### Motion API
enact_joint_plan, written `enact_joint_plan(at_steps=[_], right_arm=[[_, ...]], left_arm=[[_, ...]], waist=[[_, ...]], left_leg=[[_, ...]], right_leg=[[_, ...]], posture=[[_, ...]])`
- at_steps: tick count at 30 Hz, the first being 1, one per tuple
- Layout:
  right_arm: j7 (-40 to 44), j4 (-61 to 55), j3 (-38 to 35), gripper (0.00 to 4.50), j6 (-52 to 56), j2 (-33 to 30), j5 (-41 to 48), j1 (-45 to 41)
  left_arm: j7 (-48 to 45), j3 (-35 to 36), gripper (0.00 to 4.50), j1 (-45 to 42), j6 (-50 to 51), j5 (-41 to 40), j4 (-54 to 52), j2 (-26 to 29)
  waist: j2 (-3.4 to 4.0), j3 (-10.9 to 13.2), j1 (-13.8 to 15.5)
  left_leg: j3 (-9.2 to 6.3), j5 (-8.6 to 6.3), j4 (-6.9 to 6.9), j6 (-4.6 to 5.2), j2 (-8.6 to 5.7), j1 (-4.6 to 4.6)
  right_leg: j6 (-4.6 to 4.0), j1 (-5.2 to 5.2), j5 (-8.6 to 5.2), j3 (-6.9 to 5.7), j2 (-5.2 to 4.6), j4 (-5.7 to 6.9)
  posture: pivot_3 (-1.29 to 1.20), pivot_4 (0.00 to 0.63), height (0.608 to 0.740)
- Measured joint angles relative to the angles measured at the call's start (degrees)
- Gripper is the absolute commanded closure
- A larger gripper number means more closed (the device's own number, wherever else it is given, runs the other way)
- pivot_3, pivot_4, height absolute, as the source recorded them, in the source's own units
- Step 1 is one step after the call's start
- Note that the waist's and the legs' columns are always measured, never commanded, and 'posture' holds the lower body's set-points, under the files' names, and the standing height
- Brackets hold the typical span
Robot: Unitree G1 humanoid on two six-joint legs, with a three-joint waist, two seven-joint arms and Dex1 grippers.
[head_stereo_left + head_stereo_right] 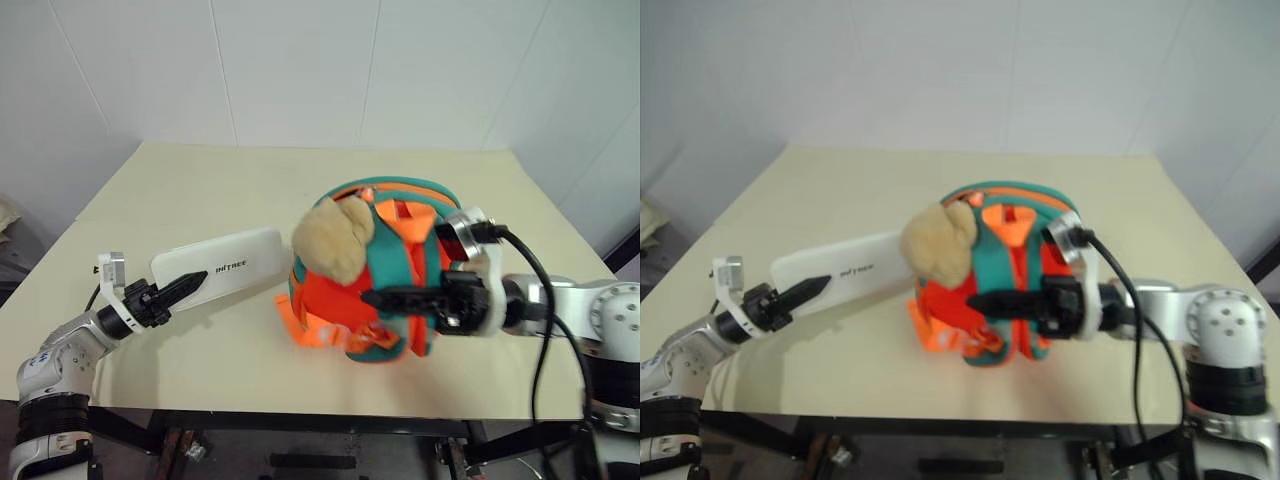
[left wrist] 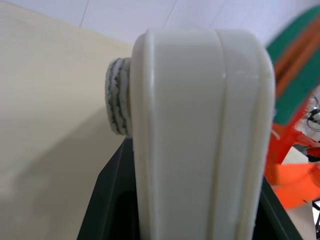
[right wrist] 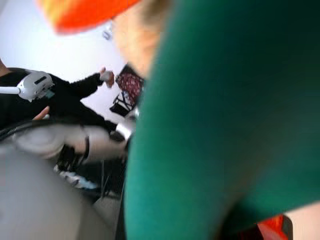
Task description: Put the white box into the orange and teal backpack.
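- Left gripper [image 1: 190,284], low at the left of the table [image 1: 200,180], clamped on the near end of the white box [image 1: 235,262]; from the left wrist, box edge seen pinched between the dark fingers.
- White box held on edge and lifted off the table top, long axis running from the gripper toward the right and slightly away, far end reaching up to the plush toy [image 1: 333,238].
- Orange and teal backpack [image 1: 395,275] standing at the middle of the table, just right of the box's far end, straps facing the camera, teal rim arching over the top.
- Right gripper [image 1: 385,298] reaching in from the right, pointing left across the front of the backpack; fingers closed together, apparently on a teal strap or the fabric there, though exactly what is pinched cannot be told.
- Key relation: backpack lies straight along the box's long axis, so likely a lengthwise slide to the right once the mouth is open.
- Opening itself not visible from the head views; toy sitting right between box tip and bag, a likely snag.
- Left arm carries the box; right arm nearer the backpack, suited to hold or spread it.
- Box not yet inside.
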Motion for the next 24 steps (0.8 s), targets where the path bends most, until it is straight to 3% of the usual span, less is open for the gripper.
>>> enact_joint_plan(at_steps=[8, 20, 24], right_arm=[[3.17, -0.53, 3.58, 4.46, -1.72, -1.17, -2.64, 1.17], [0.24, -4.12, 9.95, 4.46, -10.47, 11.29, -10.97, 1.93], [0.3, -5.03, 10.62, 4.46, -11.28, 11.8, -12.46, 3.57]], left_arm=[[0.01, 0.16, 3.23, 0.64, 1.29, -0.48, -1.08, 0.12], [1.26, 2.07, 3.23, 1.64, 7.68, -5.16, -11.06, 0.54], [1.36, 3.26, 3.23, 1.82, 10.76, -7.79, -14.66, 3.79]], waist=[[-0.02, -0.01, -0.2], [-0.06, -0.04, -0.26], [-0.07, -0.03, -0.46]], left_leg=[[0.08, -0.01, 0.17, 0.0, 0.09, -0.02], [0.08, -0.01, 0.16, 0.0, 0.12, -0.01], [0.09, -0.02, 0.15, -0.02, 0.14, 0.0]], right_leg=[[-0.13, 0.0, 0.1, 0.01, 0.02, -0.02], [-0.11, -0.01, 0.11, 0.02, 0.05, 0.01], [-0.11, -0.01, 0.11, 0.03, 0.07, 0.0]], posture=[[0.0, 0.15, 0.74], [0.0, 0.15, 0.74], [0.0, 0.15, 0.74]])
